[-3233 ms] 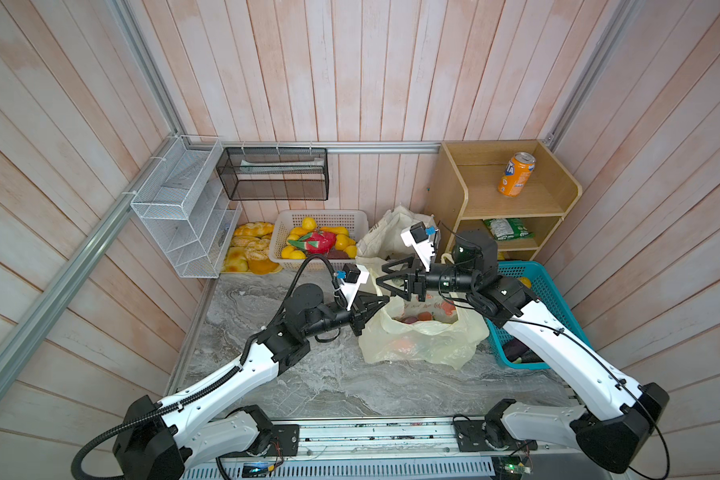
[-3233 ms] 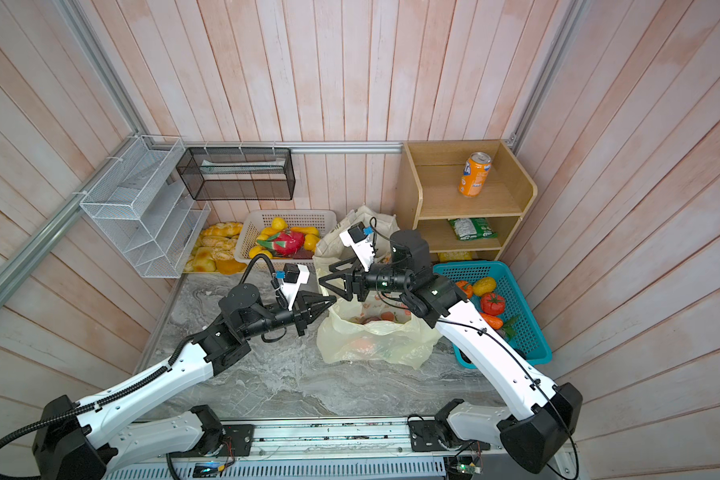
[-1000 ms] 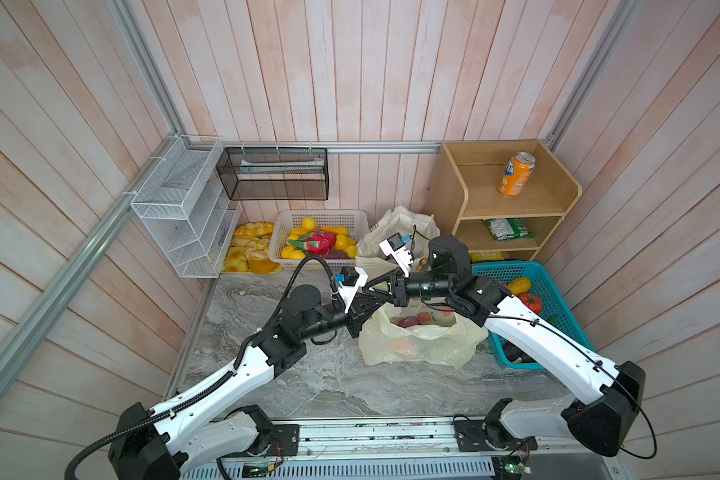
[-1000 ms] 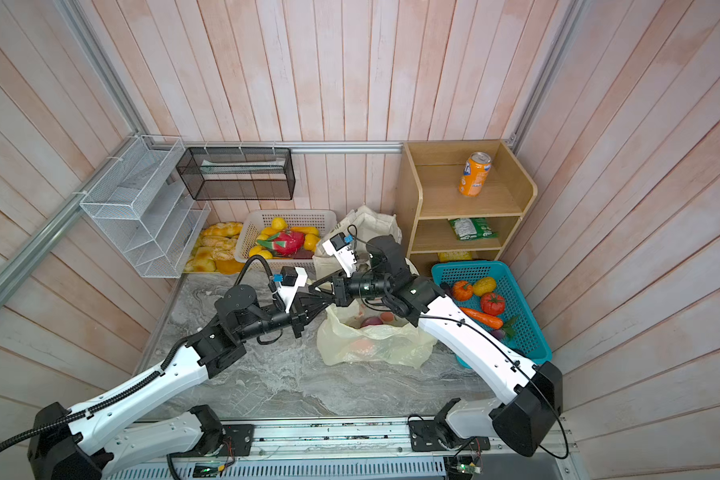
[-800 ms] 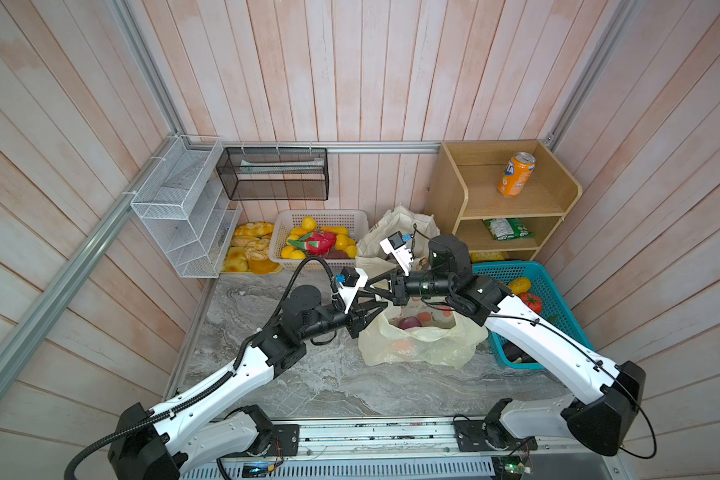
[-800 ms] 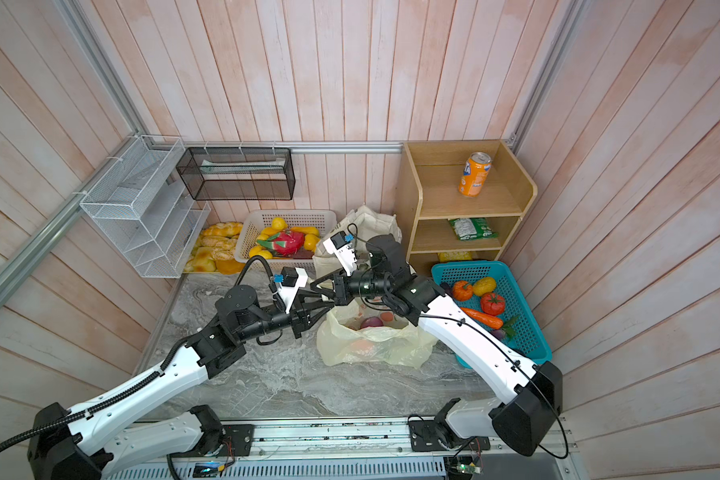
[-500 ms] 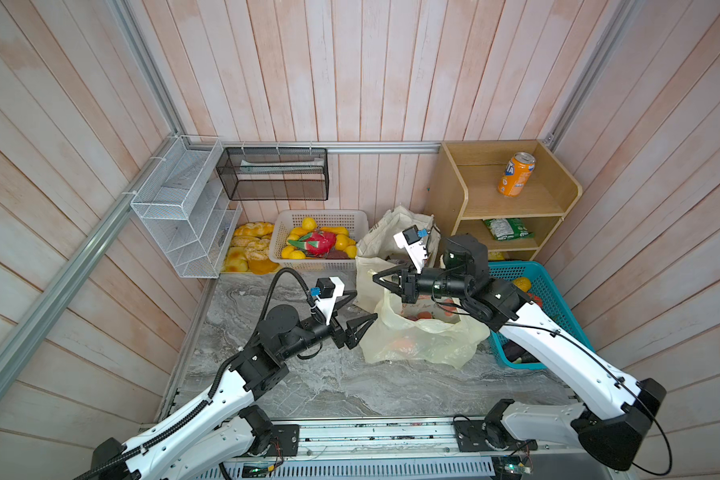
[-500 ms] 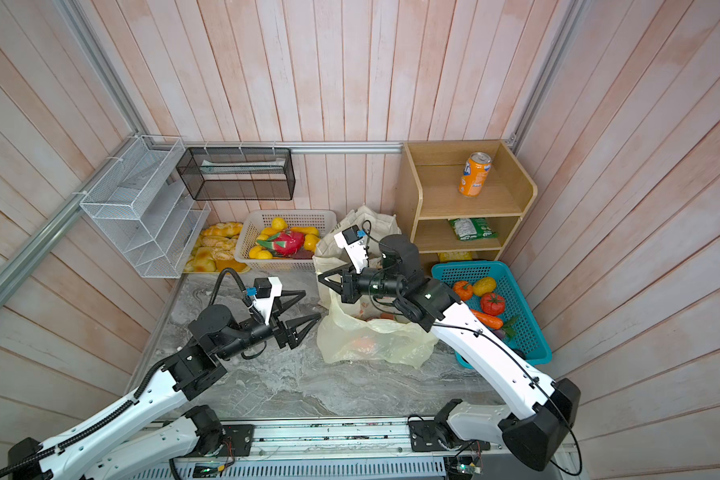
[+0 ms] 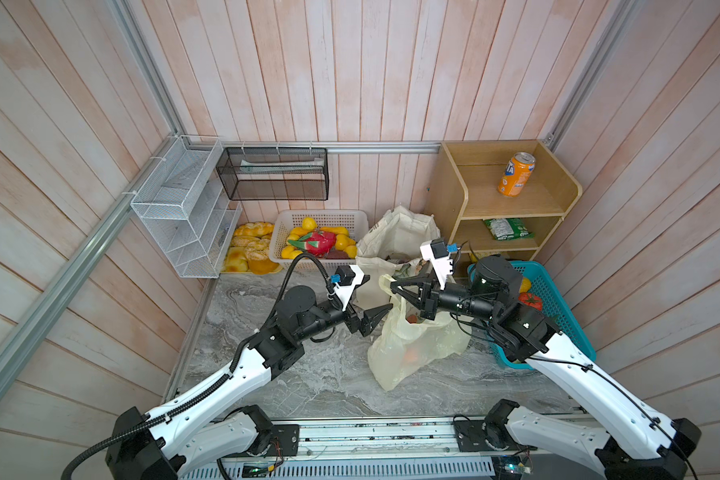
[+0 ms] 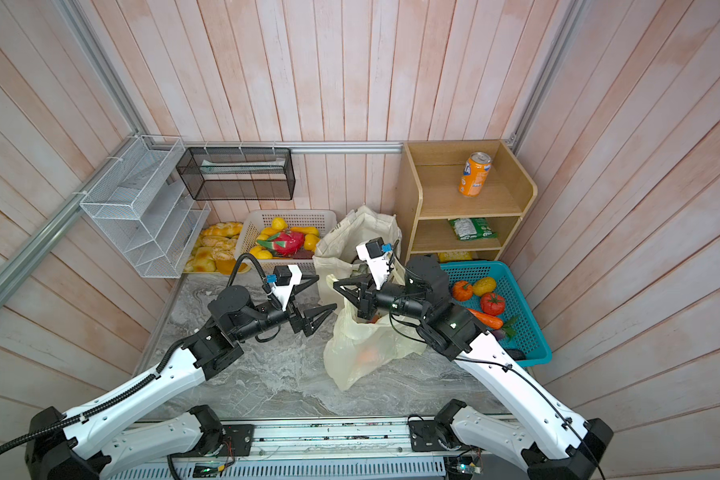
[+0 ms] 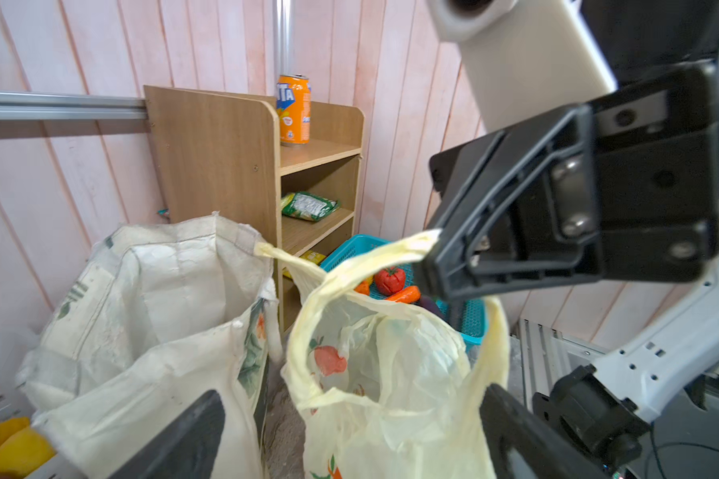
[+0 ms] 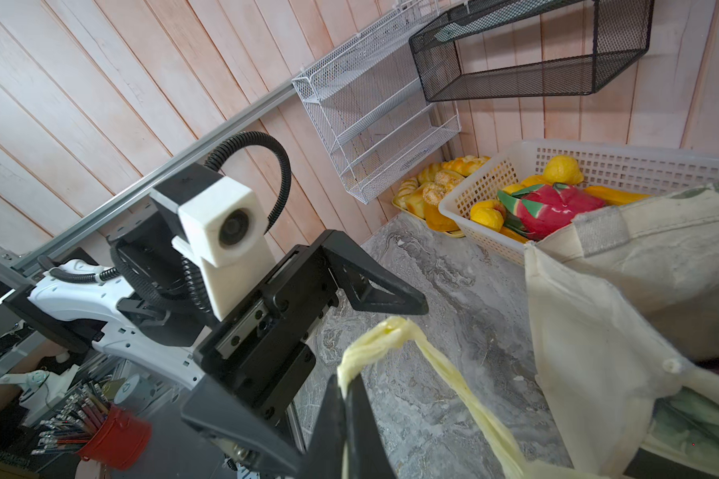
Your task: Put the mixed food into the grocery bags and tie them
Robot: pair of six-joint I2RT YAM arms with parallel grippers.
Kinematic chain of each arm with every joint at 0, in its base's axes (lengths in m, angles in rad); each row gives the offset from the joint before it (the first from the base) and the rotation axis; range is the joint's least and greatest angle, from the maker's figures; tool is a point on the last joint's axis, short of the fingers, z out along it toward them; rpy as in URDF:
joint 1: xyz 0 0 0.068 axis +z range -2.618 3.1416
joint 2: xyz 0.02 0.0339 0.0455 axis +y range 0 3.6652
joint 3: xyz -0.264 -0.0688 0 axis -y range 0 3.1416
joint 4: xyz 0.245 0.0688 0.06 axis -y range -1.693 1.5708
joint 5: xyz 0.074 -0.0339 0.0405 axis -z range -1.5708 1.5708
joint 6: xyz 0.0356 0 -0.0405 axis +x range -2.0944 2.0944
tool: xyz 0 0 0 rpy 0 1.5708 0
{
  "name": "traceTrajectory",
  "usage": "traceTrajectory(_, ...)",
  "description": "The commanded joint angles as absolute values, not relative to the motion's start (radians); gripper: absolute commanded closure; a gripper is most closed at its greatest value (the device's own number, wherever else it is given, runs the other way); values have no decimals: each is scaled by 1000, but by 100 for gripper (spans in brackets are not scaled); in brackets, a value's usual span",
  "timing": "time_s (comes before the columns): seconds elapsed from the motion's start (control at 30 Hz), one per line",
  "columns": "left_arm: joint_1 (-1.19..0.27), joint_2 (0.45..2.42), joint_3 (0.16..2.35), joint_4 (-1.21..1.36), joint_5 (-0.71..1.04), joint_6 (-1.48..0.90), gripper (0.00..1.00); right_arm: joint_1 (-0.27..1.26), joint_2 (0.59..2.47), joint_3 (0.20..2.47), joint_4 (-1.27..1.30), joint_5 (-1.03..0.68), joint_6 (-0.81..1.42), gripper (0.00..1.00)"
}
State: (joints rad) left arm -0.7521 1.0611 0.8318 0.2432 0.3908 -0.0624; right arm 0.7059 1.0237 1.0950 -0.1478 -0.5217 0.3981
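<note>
The pale-yellow plastic grocery bag (image 9: pixel 429 345) (image 10: pixel 371 336) stands mid-table with orange-red food (image 9: pixel 411 355) showing through it. My right gripper (image 9: pixel 392 285) (image 10: pixel 336 285) (image 12: pixel 345 383) is shut on one twisted handle (image 12: pixel 391 329) (image 11: pixel 374 261), holding it up above the bag's mouth. My left gripper (image 9: pixel 376 293) (image 10: pixel 326 293) (image 11: pixel 351 394) is open just left of the bag, its fingers either side of the bag's upper part and holding nothing. The cream canvas tote (image 9: pixel 395 232) (image 11: pixel 154 290) (image 12: pixel 640 290) stands open behind the plastic bag.
A blue basket (image 9: pixel 566 307) of vegetables sits at the right. Behind it a wooden shelf (image 9: pixel 466 195) holds an orange soda can (image 9: pixel 515 174) and a green packet (image 9: pixel 506 228). A white fruit basket (image 9: pixel 325 216), bread (image 9: pixel 246 253) and wall wire racks (image 9: pixel 184 208) fill the back left.
My left gripper has opened, let go of the bag handle and drawn back to the left, then come forward to the bag again. The right gripper has kept its handle and shifted slightly right.
</note>
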Motion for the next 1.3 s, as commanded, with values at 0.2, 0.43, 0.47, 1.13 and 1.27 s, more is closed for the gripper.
traceTrajectory(0.2, -778, 1165, 903, 312, 558, -131, 1, 704, 1027, 1076, -68, -462, 438, 100)
traceTrajectory(0.43, -803, 1188, 818, 438, 419, -192, 4, 704, 1023, 1077, -29, -458, 457, 100)
traceTrajectory(0.47, -802, 1193, 813, 459, 412, -200, 5, 703, 1023, 1076, -26, -456, 460, 100)
traceTrajectory(1.13, -803, 1332, 930, 422, 456, -146, 100, 582, 911, 1063, -41, -460, 430, 38)
traceTrajectory(1.27, -741, 1363, 995, 370, 632, -130, 100, 522, 898, 1057, -60, -524, 320, 26)
